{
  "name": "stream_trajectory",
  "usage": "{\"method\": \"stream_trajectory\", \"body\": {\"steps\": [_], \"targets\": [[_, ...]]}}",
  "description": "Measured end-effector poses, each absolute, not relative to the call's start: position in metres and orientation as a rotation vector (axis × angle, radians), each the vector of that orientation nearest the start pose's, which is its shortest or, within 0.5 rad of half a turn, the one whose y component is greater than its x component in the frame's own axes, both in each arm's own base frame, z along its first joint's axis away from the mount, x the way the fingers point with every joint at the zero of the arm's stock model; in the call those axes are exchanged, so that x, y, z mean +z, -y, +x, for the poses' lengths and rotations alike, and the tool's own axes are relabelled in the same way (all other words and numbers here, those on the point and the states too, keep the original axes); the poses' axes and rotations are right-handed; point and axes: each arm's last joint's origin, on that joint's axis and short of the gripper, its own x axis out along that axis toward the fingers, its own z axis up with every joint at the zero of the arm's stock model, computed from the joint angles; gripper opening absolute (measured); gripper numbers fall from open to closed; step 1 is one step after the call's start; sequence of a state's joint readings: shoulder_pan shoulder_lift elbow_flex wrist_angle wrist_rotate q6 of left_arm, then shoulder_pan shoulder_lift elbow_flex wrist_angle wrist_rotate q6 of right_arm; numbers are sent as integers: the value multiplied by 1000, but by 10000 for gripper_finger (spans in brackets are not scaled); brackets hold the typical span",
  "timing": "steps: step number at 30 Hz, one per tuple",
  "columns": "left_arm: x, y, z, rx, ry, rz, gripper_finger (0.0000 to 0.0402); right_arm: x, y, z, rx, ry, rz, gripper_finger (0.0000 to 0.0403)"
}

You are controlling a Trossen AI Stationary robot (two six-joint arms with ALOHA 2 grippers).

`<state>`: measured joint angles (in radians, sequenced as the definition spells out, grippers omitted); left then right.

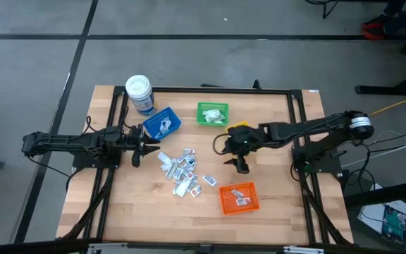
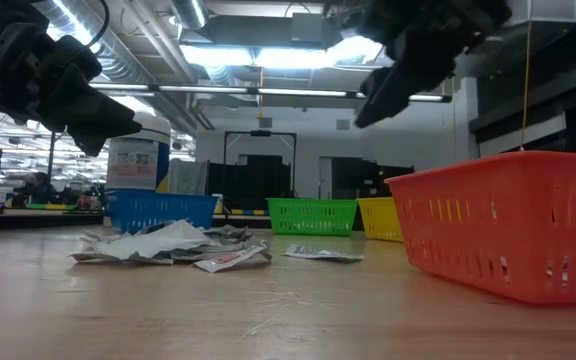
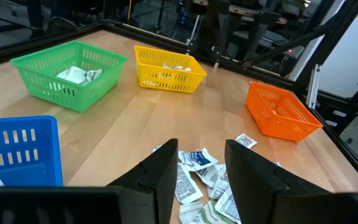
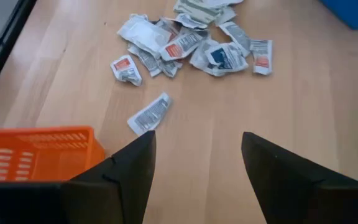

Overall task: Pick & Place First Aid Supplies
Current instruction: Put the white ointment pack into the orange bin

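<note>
The first aid supplies, small white and silvery packets, lie in a loose pile point(image 1: 182, 169) on the wooden table, with one packet point(image 4: 149, 114) apart toward the orange bin point(image 1: 240, 197). My right gripper point(image 4: 197, 162) hangs open above the bare wood just right of the pile, slanting down, with nothing between its fingers. At the pile's left edge my left gripper point(image 3: 201, 168) stands open and nearly level, also with nothing in it. A few more packets lie in the orange bin, the blue bin point(image 1: 162, 123) and the green bin point(image 3: 73, 73).
A yellow bin point(image 3: 168, 68) with packets sits at the back, partly under my right arm in the high view. A white-lidded jar point(image 1: 139, 94) stands at the back left beside the blue bin. Black rails frame the table point(image 1: 118, 204). Bare wood lies along the near edge.
</note>
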<state>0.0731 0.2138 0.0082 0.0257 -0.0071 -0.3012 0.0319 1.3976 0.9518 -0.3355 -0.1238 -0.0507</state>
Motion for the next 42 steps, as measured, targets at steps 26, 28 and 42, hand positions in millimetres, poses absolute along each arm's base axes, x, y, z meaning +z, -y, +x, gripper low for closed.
{"method": "stream_trajectory", "body": {"steps": [26, 28, 42], "targets": [[151, -8, 109, 106, -166, -306, 127, 172, -57, 414, 332, -992, -163, 227], [151, -8, 109, 106, -167, -306, 127, 168, -62, 413, 338, -1014, -161, 217], [151, -8, 109, 106, -166, -306, 127, 159, -59, 407, 90, -1093, -77, 163]]}}
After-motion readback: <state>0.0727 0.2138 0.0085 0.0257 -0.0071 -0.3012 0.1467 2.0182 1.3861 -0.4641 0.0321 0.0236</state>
